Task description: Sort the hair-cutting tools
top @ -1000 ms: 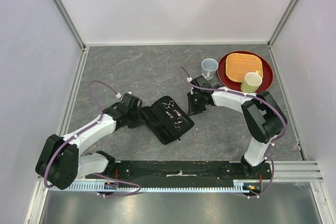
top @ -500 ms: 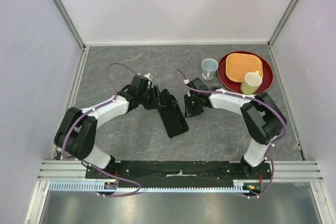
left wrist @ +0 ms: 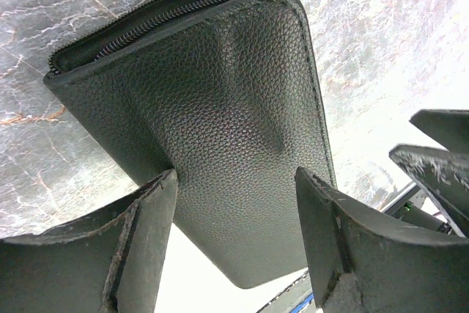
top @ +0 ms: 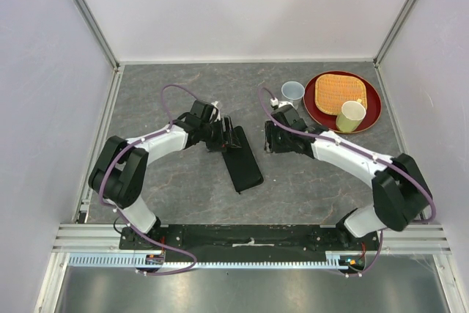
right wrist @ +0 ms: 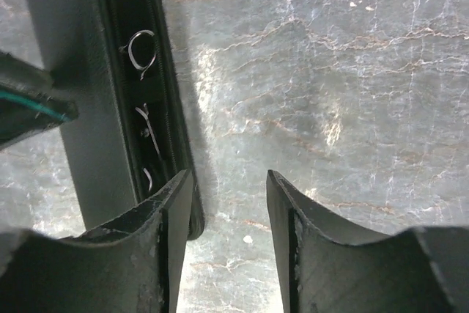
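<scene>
The black folding case (top: 246,168) lies on the table, folded over almost shut, between my two grippers. In the right wrist view, silver scissor loops (right wrist: 141,45) show through the gap along the zip of the case (right wrist: 80,115). My left gripper (top: 230,138) hovers at the case's far end, open, with nothing between its fingers; the left wrist view shows the grained lid of the case (left wrist: 220,100) beyond the left gripper (left wrist: 234,236). My right gripper (top: 268,144) stands open just right of the case, and the right gripper (right wrist: 229,207) has only bare table between its fingers.
A red plate (top: 371,111) at the back right carries a woven mat (top: 338,93) and a green cup (top: 350,115). A clear cup (top: 292,91) stands beside it. White walls enclose the table on three sides.
The case lay open with scissors showing; the left arm swung its flap over and now it is folded. Both grippers have opened, and the right one has drawn slightly away.
</scene>
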Controlling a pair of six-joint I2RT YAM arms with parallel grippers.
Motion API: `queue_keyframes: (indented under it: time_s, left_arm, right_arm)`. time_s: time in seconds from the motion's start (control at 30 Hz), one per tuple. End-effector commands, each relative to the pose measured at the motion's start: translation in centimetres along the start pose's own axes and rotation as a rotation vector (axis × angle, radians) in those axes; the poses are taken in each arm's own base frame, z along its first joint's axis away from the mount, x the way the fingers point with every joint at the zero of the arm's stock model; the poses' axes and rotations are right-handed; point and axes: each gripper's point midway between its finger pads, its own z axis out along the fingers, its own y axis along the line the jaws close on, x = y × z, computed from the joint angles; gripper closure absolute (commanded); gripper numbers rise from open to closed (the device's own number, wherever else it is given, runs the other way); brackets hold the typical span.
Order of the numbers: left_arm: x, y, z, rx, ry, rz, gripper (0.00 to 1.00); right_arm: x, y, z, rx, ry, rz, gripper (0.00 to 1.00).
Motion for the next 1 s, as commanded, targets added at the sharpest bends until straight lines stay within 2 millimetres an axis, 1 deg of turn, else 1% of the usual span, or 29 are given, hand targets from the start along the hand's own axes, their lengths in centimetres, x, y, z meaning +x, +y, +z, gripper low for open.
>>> queue_keyframes:
  time_s: [0.0,0.03,0.1,0.13,0.17,0.2,0.23,0.3,0.33,0.4,0.43,0.6,0.63,0.73,0.97]
  left_arm:
    - [0.4,1.1,0.2,-0.048,0.021,0.011,0.26]
    - [0.7,1.4,0.2,-0.059,0.031,0.003,0.26]
    - [1.5,1.9,0.4,-0.069,0.060,-0.012,0.26]
    - [1.8,2.2,0.4,-0.082,0.073,-0.022,0.26]
    - [2.0,2.4,0.4,-0.091,0.081,-0.027,0.26]
    - [2.5,3.1,0.4,-0.124,0.104,-0.036,0.26]
    - [2.6,3.3,0.4,-0.140,0.110,-0.038,0.26]
    - [3.0,4.1,0.7,-0.169,0.129,-0.033,0.26]
    - [3.3,4.5,0.7,-0.183,0.142,-0.037,0.26]
    - [3.5,5.0,0.9,-0.202,0.150,-0.034,0.26]
    - [3.9,5.3,1.1,-0.211,0.165,-0.037,0.26]
    - [4.1,5.7,1.5,-0.221,0.179,-0.046,0.26]
    - [4.3,5.9,1.6,-0.227,0.186,-0.048,0.26]
    - [4.4,6.1,1.7,-0.234,0.192,-0.056,0.26]
    - [5.1,6.4,2.2,-0.241,0.215,-0.077,0.28]
  right_arm:
    - [-0.8,1.6,-2.6,-0.076,-0.106,-0.057,0.45]
    - [0.0,2.4,-3.0,-0.099,-0.100,-0.078,0.43]
    - [0.7,3.8,-3.9,-0.152,-0.098,-0.093,0.41]
    - [1.8,4.8,-4.2,-0.179,-0.080,-0.120,0.41]
    - [2.5,5.5,-4.4,-0.198,-0.067,-0.122,0.41]
    - [3.1,6.2,-4.6,-0.216,-0.061,-0.134,0.41]
    - [4.5,7.5,-5.1,-0.248,-0.043,-0.171,0.41]
    - [5.6,9.0,-5.5,-0.289,-0.037,-0.183,0.41]
    - [7.3,9.9,-5.6,-0.322,-0.010,-0.210,0.41]
    - [8.7,11.0,-5.3,-0.354,0.009,-0.209,0.41]
    - [9.9,11.3,-5.2,-0.368,0.034,-0.222,0.43]
    - [12.4,12.6,-4.2,-0.377,0.100,-0.239,0.47]
    - [12.7,12.7,-4.0,-0.377,0.107,-0.237,0.50]
    - [13.6,12.8,-3.2,-0.365,0.132,-0.244,0.53]
    - [14.4,13.1,-1.5,-0.341,0.161,-0.222,0.59]
